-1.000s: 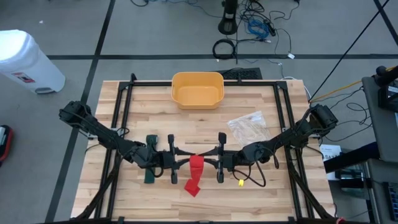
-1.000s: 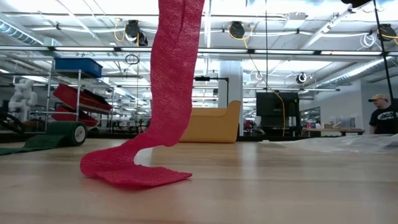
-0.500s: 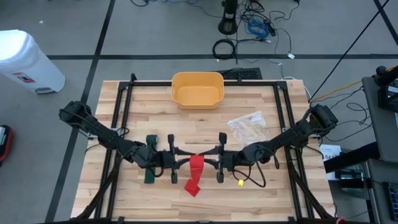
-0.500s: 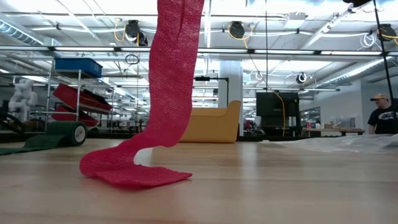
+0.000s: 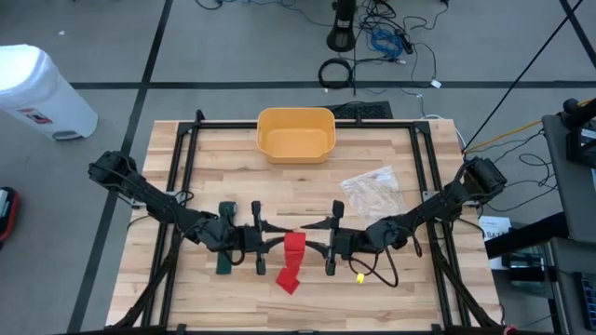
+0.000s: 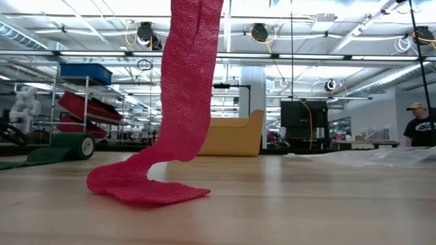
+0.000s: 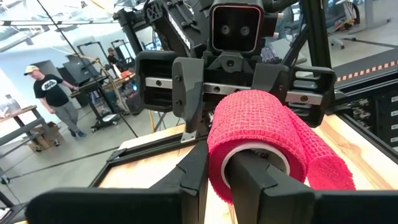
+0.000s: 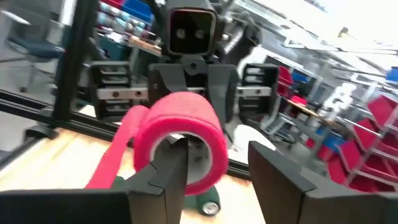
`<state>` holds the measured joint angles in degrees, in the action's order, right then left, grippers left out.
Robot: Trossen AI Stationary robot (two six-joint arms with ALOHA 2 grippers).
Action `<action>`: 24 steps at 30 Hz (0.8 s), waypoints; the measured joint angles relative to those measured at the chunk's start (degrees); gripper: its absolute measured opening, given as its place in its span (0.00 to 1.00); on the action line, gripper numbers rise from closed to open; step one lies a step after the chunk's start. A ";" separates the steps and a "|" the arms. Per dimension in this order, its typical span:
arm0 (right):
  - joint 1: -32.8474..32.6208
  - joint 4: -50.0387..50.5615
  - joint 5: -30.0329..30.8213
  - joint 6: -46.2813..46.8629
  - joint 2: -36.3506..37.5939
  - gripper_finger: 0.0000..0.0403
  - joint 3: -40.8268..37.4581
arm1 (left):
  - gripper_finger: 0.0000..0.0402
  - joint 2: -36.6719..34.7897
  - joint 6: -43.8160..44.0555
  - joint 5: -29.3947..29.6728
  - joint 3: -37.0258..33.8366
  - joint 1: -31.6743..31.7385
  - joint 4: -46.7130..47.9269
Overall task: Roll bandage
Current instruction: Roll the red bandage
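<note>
The red bandage (image 5: 293, 247) is held up over the middle of the table (image 5: 372, 149). Its roll sits between the two grippers. Its loose tail hangs down and lies in a soft heap on the wood (image 6: 146, 189).

The left gripper (image 5: 264, 240) has its fingers clamped on the roll; one finger goes into the white core (image 7: 249, 163). The right gripper (image 5: 326, 244) faces it from the other side. Its fingers (image 8: 171, 171) are apart, with one finger in the roll's hole and the other out to the side.

The rolling step looks to be in hand, with much tail not yet wound. The next move likely needs the right gripper to take a new grip and turn the roll.

A green roll (image 5: 224, 251) lies by the left arm.
</note>
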<state>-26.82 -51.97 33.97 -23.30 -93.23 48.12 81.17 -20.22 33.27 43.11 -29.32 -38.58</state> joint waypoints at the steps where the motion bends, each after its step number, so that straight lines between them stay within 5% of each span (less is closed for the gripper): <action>1: -0.33 0.01 1.90 -0.34 0.02 0.38 0.00 | 0.14 0.00 0.01 0.01 0.00 0.00 -0.01; 14: -7.52 1.31 16.01 -4.12 2.80 0.39 0.02 | 0.14 0.00 0.01 0.05 -0.02 -0.04 0.01; 20: -11.40 6.60 15.43 5.80 4.05 0.39 0.02 | 0.14 0.00 -0.06 0.08 -0.02 -0.04 -0.06; 24: -12.75 17.78 11.91 21.69 3.20 0.39 0.02 | 0.14 -0.02 -0.08 0.08 -0.02 -0.04 -0.06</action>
<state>-39.57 -34.19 45.88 -1.60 -90.03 48.14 81.14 -20.29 33.34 43.09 -29.36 -38.64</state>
